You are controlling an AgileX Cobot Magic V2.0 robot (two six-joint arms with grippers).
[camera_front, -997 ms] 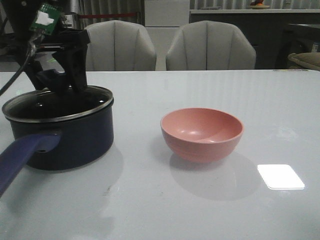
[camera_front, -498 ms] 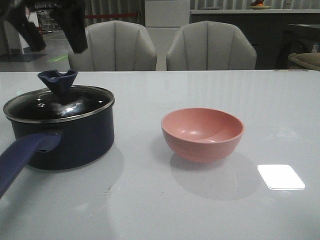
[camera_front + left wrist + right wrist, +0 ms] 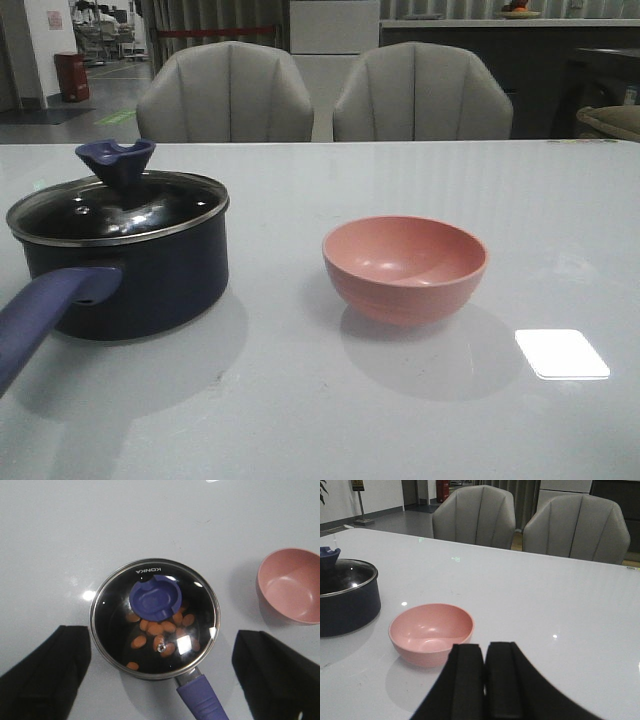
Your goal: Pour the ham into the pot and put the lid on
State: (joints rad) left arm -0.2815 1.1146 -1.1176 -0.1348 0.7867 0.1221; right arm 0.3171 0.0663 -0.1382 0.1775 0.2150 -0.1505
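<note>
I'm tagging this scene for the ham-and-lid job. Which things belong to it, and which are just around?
Job things:
pot
lid, on the pot
ham, inside the pot
pink bowl, empty

Just around:
two grey chairs

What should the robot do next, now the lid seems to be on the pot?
Probably just pull the left pincer up and away, then rest. The lid sits level on the pot, the ham shows through the glass, and the bowl is empty. The left pincer is wide open above the pot, touching nothing; the right pincer is shut.
</note>
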